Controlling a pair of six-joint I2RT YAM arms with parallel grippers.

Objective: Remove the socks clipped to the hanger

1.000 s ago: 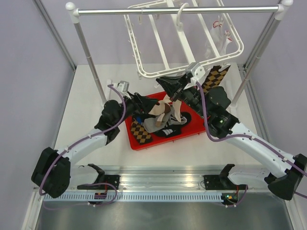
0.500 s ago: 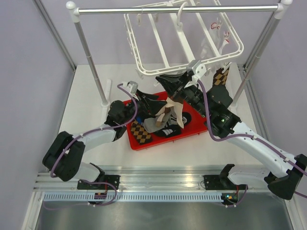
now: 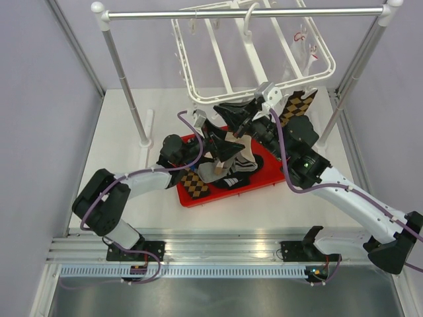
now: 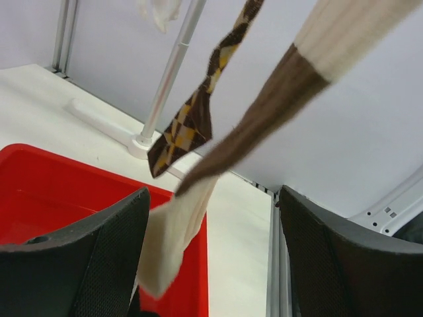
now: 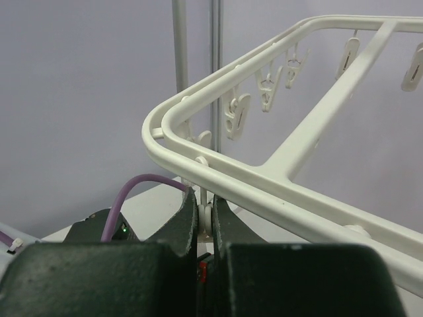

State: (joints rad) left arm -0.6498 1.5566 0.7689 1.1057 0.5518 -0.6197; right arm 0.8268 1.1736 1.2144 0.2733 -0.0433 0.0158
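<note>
The white hanger point(image 3: 218, 66) hangs from the rail by its hook. My right gripper point(image 3: 232, 119) is shut on a small white clip point(image 5: 205, 221) under the hanger's front bar point(image 5: 277, 181). A brown-cream striped sock point(image 3: 244, 155) hangs down from there. In the left wrist view it point(image 4: 264, 112) dangles between the jaws, its cream toe point(image 4: 172, 238) near the left finger. My left gripper point(image 3: 225, 140) is open around it point(image 4: 213, 195), not closed. A brown-mustard argyle sock point(image 3: 295, 107) hangs at the hanger's front right and shows in the left wrist view point(image 4: 192, 125).
A red tray point(image 3: 198, 197) under the hanger holds an argyle sock point(image 3: 193, 183), a grey sock point(image 3: 211, 173) and a black sock point(image 3: 231, 179). The silver rail stand point(image 3: 198, 13) has posts at left point(image 3: 125, 86) and right point(image 3: 357, 72). A small white cloth point(image 3: 307, 46) hangs at the hanger's right.
My left gripper has moved right and up over the tray to bracket the hanging striped sock. My right gripper stays shut at the hanger's front bar. The argyle sock has swung slightly.
</note>
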